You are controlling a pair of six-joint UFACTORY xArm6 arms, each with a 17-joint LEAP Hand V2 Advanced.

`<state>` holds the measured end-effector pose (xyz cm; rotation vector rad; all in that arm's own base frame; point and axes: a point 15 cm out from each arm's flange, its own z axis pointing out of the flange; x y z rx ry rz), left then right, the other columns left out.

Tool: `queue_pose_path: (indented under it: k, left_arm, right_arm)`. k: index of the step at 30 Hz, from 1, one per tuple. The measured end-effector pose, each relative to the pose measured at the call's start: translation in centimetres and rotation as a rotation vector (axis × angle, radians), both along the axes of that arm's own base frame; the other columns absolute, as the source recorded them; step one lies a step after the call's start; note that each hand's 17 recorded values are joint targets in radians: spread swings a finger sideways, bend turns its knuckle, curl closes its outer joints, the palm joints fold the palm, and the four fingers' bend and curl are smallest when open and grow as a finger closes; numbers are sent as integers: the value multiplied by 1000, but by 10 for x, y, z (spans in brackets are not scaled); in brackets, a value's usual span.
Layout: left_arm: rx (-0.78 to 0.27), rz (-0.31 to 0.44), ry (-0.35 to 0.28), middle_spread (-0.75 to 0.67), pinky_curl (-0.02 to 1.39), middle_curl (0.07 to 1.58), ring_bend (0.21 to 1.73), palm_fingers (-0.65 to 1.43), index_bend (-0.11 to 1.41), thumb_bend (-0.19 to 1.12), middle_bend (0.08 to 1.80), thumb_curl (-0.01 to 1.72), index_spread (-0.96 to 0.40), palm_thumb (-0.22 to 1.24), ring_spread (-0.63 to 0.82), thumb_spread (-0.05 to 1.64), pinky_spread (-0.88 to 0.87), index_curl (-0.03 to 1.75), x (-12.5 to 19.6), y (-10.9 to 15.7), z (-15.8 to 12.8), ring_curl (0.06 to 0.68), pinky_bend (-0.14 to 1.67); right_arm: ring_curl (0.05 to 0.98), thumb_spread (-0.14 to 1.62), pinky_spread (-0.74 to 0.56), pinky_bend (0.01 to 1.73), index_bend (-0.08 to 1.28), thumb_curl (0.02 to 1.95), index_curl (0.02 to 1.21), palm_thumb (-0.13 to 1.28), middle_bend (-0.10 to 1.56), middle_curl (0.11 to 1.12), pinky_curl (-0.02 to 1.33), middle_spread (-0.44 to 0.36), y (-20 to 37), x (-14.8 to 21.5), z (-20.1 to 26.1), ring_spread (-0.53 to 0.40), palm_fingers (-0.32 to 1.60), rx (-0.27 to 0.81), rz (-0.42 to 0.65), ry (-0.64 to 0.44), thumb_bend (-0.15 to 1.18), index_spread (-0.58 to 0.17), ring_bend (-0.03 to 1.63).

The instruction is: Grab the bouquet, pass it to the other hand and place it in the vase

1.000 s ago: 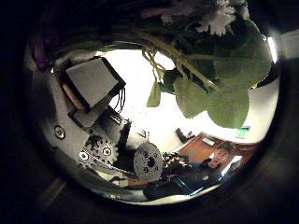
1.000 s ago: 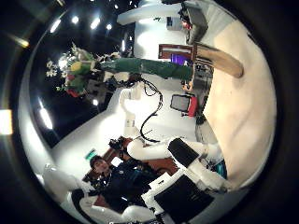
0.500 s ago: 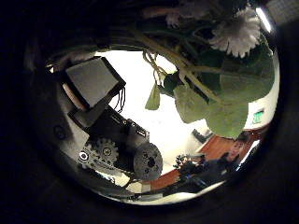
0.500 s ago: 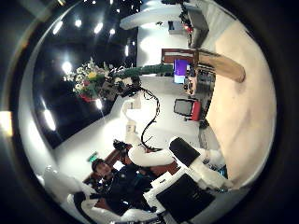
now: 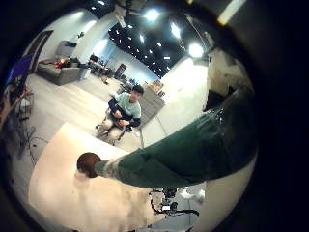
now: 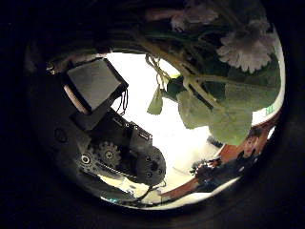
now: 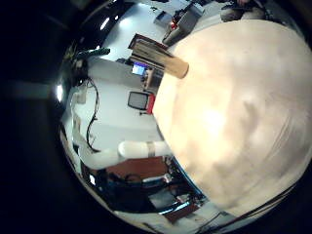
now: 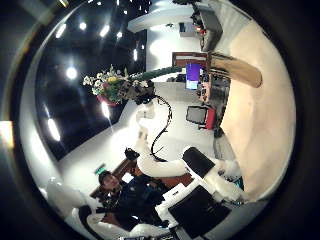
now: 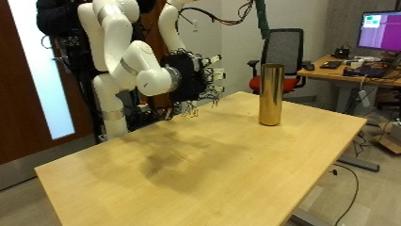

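The bouquet point(image 8: 115, 85) was off the desk point(image 9: 213, 179), held up in the air well above and apart from the vase point(image 9: 269, 94). Its wrapped stem point(image 5: 193, 150) ran straight across the left palm, and its daisy-like heads and broad soft leaves point(image 6: 229, 105) crowded close to that palm. The left robot hand point(image 6: 119, 157) appeared clamped round the stem. The right robot hand point(image 9: 188, 80) hung over the desk with its fingers spread and nothing in them.

The insertion looked like the risky step. The stem wrap seemed smooth and tapering, so it could slide if the left robot hand let go before the stem was in the vase. A grip too near the heads could crush the petals.

The vase was a tall, narrow, gold-coloured cylinder with a shiny, hard finish, standing upright on the pale wooden desk. With so slim a mouth, a tilted stem might catch the rim and tip it.
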<state>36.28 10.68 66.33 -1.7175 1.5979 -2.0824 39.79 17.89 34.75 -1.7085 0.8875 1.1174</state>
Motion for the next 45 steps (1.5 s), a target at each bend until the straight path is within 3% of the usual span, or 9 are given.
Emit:
queue_pose_path:
  k: [12,28,33,34,38,40,41,42,45]
  left_arm:
    - [-65,5,24,-514,704,921,1435,1081,186,-22,1128,934,-748,1111,-426,188,-552,1549,28,4,-47,559,1168]
    - [-84,-43,130,-515,712,919,1437,1077,181,-22,1132,933,-641,1115,-426,194,-558,1607,56,-12,-123,561,1159]
    - [-109,-55,158,-507,702,910,1393,1056,167,-54,1109,898,-605,985,-429,280,-574,1605,67,-18,-138,544,1156]
    - [-107,-50,160,-506,690,895,1340,994,137,-65,1070,858,-586,896,-446,358,-597,1581,69,-17,-140,532,1180]
    - [-96,-26,174,-509,669,873,1282,870,127,-64,1005,810,-561,817,-474,443,-621,1543,72,-13,-146,507,1194]
    - [-81,-30,184,-492,651,867,1183,467,143,-78,953,705,-521,636,-470,677,-606,1470,71,-13,-149,499,1078]
    - [-68,-26,188,-461,613,844,1127,261,177,-72,893,658,-494,574,-415,763,-539,1430,70,-11,-150,473,929]
    - [-58,-20,187,-435,600,840,1096,187,203,-68,878,629,-477,541,-370,802,-467,1406,69,-7,-148,470,842]
    - [-39,12,173,-259,476,735,951,20,239,-44,678,527,-364,476,-139,908,-97,1288,67,9,-138,381,552]
  right_arm:
    - [257,954,312,345,143,423,190,745,162,211,333,85,4,1,0,176,-82,-4,-1,-5,-27,-406,260]
    - [265,953,307,333,147,423,202,750,162,220,331,79,5,2,-1,176,-74,-7,-1,-8,-27,-400,255]
    - [266,954,306,327,147,433,206,772,165,225,330,75,5,0,0,168,-69,-3,6,-8,-25,-390,255]
    - [266,954,306,326,148,435,209,772,166,226,330,75,5,1,0,165,-67,-2,4,-7,-25,-390,253]
    - [267,954,306,323,148,438,211,772,167,228,330,75,4,0,-1,160,-65,1,6,-8,-26,-389,254]
    - [267,954,306,327,149,439,213,772,164,229,331,75,4,0,-1,159,-62,1,6,-9,-26,-389,256]
    - [268,954,306,327,149,439,213,772,164,229,332,75,4,0,-1,159,-62,0,5,-10,-26,-389,256]
    - [268,954,306,327,151,439,215,772,164,229,332,75,3,0,-1,159,-62,0,4,-10,-26,-389,256]
    - [268,955,306,326,154,441,220,771,163,229,331,75,4,0,-1,158,-60,2,7,-10,-26,-389,255]
